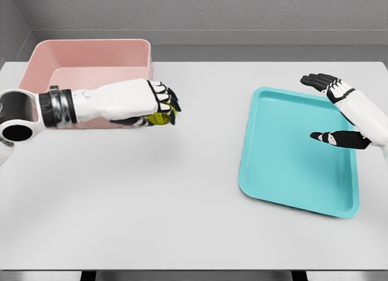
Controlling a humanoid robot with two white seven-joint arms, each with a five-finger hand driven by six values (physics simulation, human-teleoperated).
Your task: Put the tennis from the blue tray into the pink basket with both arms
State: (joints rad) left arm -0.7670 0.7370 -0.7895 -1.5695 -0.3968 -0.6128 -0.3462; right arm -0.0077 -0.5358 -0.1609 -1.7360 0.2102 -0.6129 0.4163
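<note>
Between the curled fingers (159,93) of the left hand (142,102) sits the ball (161,118), best lifted over the pink basket (91,53) rim before they loosen, while the right hand (339,111) hangs spread, holding nothing, above the blue tray (291,165).

Yellow tennis ball (162,118) — gripped in left hand (148,102) beside pink basket (91,56).

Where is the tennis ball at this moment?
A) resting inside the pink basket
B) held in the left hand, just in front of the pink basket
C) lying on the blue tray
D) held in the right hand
B: the left hand is curled around the yellow tennis ball just in front of the pink basket.
</note>
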